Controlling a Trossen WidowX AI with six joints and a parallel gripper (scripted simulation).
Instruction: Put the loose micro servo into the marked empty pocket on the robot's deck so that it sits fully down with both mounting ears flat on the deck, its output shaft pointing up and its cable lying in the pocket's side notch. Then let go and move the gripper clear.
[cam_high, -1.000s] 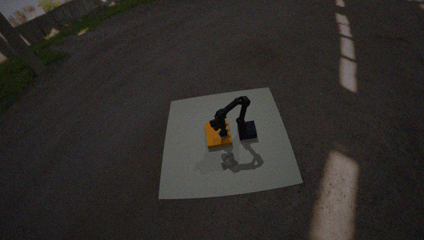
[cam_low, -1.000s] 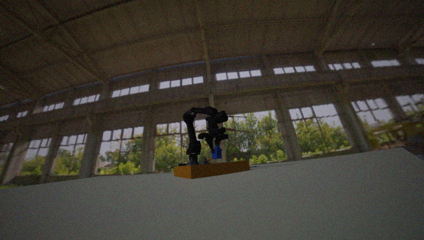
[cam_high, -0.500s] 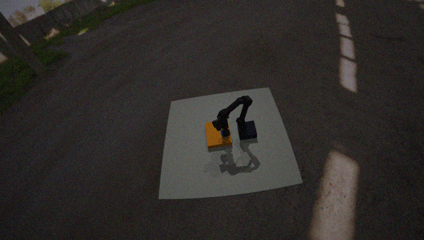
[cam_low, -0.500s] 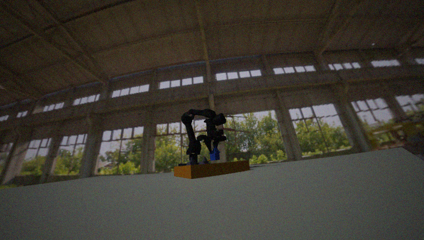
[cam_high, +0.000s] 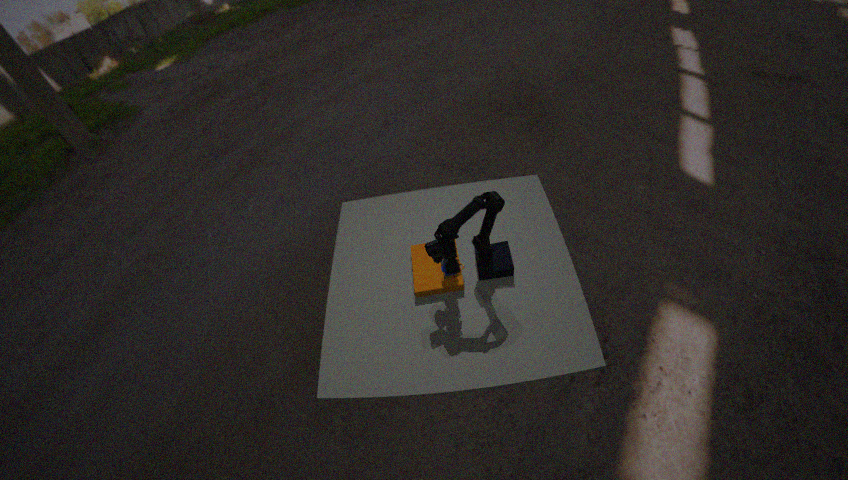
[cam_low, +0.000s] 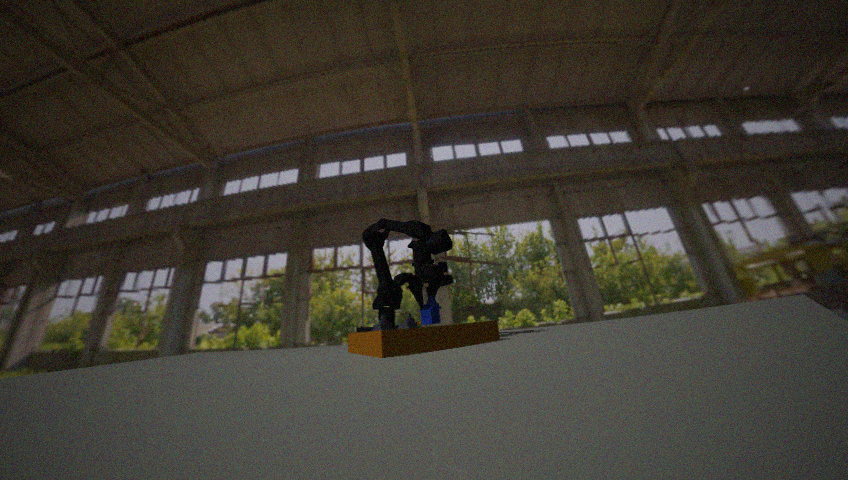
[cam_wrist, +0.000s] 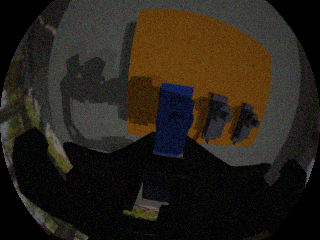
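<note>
- Dimly lit, seen from three angles: high overhead, low at table level, and from the wrist.
- Black arm (cam_high: 473, 209) rising from a dark base block (cam_high: 502, 260), folded at a raised elbow, forearm sloping down over an orange deck (cam_high: 425, 279).
- Wrist turned so the gripper (cam_low: 429, 297) points straight down at the deck.
- Gripper clamped on a blue micro servo (cam_wrist: 174, 119), held upright between the dark fingers.
- From table level, servo (cam_low: 429, 313) at the deck's top surface, near the middle of its length; whether bottomed out or hanging just above, hard to judge from this grainy angle.
- From the wrist, blue body hanging over the deck's near edge, beside a darker orange patch (cam_wrist: 142, 100) just to its left, the shadow of the gripper and arm.
- Two small grey servo-like parts (cam_wrist: 230, 119) standing on the deck to the right of the held servo, apart from it.
- Deck resting on a pale square mat (cam_high: 368, 333), base block beside it, arm's shadow (cam_high: 467, 333) cast forward across the mat.
</note>
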